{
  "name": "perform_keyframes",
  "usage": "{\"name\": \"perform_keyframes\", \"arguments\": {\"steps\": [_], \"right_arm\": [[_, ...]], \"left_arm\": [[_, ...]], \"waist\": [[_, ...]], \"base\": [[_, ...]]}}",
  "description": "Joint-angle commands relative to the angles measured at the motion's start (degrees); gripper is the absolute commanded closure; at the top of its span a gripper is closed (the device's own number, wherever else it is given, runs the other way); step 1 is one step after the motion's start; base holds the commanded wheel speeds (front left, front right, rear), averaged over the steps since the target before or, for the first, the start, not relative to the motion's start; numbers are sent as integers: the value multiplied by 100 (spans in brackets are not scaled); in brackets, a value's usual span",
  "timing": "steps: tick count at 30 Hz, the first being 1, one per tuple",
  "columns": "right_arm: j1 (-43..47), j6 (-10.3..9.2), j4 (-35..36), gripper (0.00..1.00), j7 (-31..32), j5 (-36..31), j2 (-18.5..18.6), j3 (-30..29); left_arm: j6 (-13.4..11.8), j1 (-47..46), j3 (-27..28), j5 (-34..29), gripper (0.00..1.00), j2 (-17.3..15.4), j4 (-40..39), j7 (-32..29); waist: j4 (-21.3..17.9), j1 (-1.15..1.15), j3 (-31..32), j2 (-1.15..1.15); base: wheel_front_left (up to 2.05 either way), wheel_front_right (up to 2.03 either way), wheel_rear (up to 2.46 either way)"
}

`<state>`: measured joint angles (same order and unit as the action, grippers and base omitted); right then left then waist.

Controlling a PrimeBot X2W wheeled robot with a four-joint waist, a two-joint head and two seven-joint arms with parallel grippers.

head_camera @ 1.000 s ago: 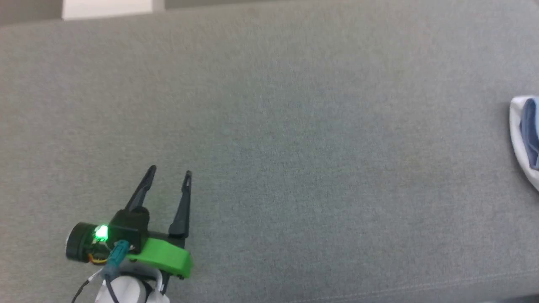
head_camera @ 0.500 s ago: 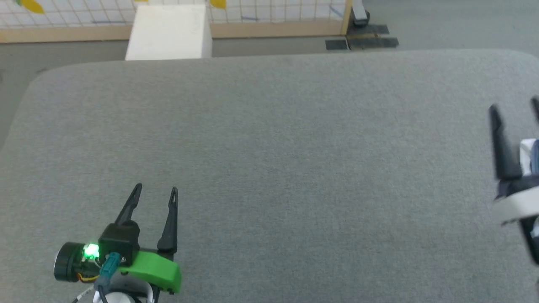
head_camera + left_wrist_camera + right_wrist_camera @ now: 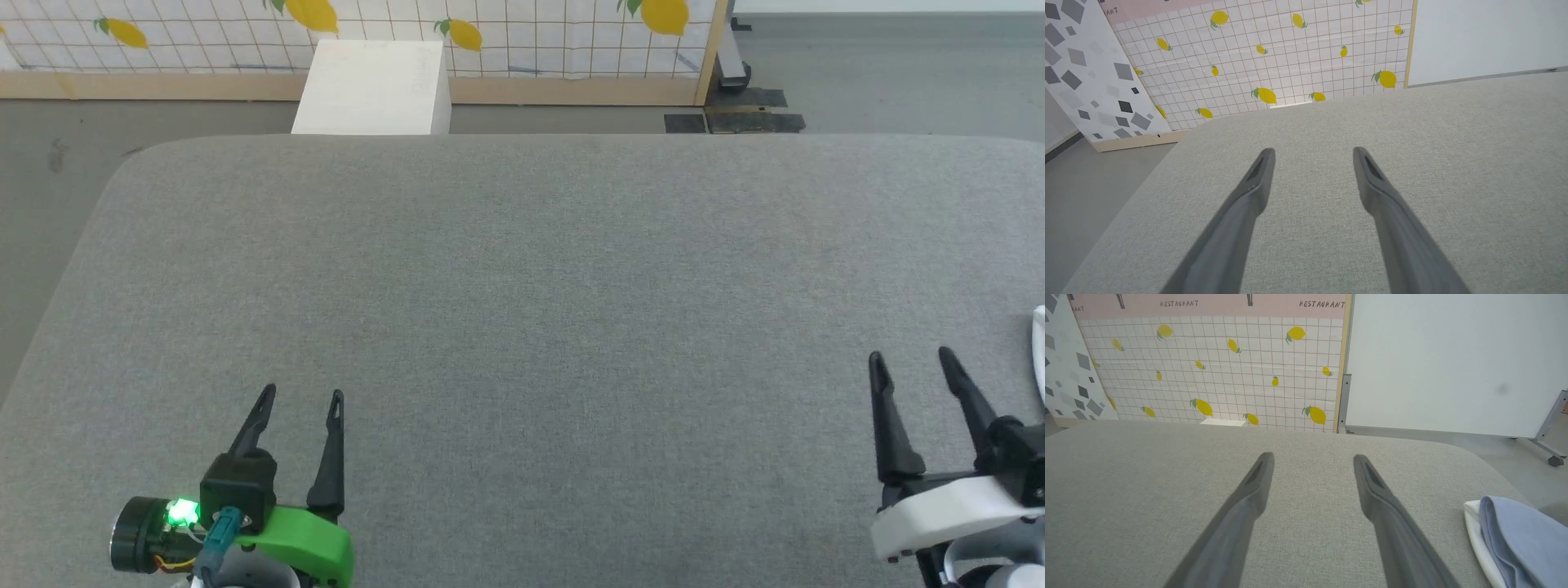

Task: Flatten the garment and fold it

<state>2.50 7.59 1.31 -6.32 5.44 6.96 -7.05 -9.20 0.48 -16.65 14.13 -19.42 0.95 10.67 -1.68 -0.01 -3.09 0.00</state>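
Note:
The garment (image 3: 1515,535) lies bunched at the table's right edge, light blue folds over a white part, to the right of my right gripper (image 3: 1313,456). The head view catches just a white sliver of the garment (image 3: 1038,339) at the frame's right border. My right gripper (image 3: 911,358) hovers open at the lower right, with nothing between its fingers. At the lower left my left gripper (image 3: 301,396) is open too, over bare grey fabric, far from the garment. In its own wrist view the left gripper (image 3: 1313,151) holds nothing.
The grey padded table (image 3: 522,286) has rounded far corners and drops to the floor on the left. A white box (image 3: 371,86) stands behind its far edge, in front of a lemon-patterned screen (image 3: 531,33). A wheeled white board (image 3: 1453,363) stands at the far right.
The head camera has tilted up, bringing the table's far edge, box and screen into view. The right gripper has come into the picture at the lower right. Both grippers stay open.

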Motion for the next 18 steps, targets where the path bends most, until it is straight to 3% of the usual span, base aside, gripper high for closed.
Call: {"name": "perform_keyframes", "arguments": {"steps": [1,18], "right_arm": [[78,-10,28,0,-22,-57,-33,31],[61,-10,20,0,-42,-51,-86,104]], "left_arm": [[-40,25,-12,71,0,31,27,-8],[-106,-61,-110,55,0,34,148,54]], "waist": [[17,1,-11,0],[84,1,-51,0]], "base": [[0,0,0],[0,0,0]]}}
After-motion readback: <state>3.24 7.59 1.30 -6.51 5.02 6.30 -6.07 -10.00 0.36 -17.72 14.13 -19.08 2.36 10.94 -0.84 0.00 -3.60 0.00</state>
